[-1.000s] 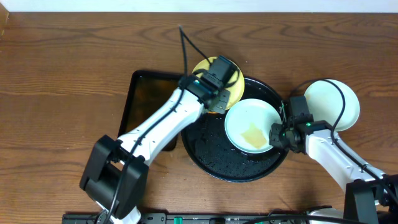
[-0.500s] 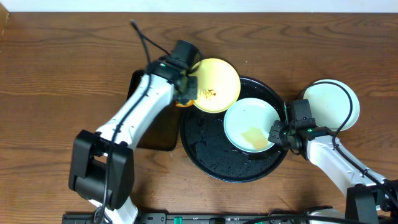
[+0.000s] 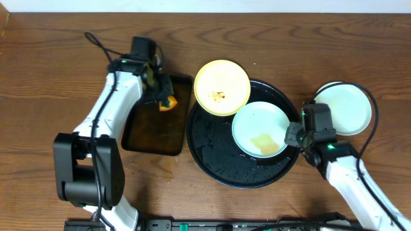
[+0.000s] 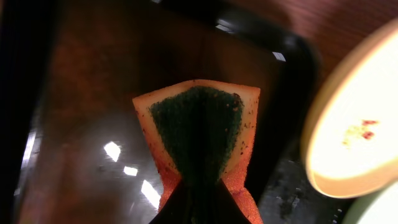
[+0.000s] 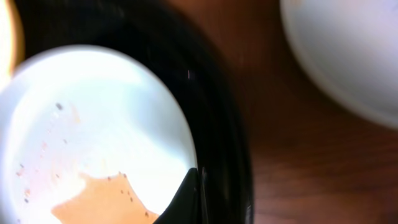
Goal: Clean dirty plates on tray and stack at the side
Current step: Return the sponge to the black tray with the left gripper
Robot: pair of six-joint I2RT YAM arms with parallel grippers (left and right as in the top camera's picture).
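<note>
Overhead, the left arm rises from the near left edge and bends inward. Its left gripper (image 3: 162,96) pinches an orange sponge (image 3: 168,102) over the rectangular tray (image 3: 144,131). The right arm comes in from the near right, with the right gripper (image 3: 293,136) at the right rim of the smeared white plate (image 3: 257,125). That plate lies in the round black tray (image 3: 215,154). The yellow plate (image 3: 221,88) rests on that tray's far-left rim. A second white plate (image 3: 347,109) sits on the table (image 3: 51,77), crossed by a cable.

The left wrist view shows the sponge folded, green face up, squeezed between dark fingers cut off at the bottom edge.

In the right wrist view the jaws meet at the smeared plate's rim. The blur hides whether the rim is caught between them.
</note>
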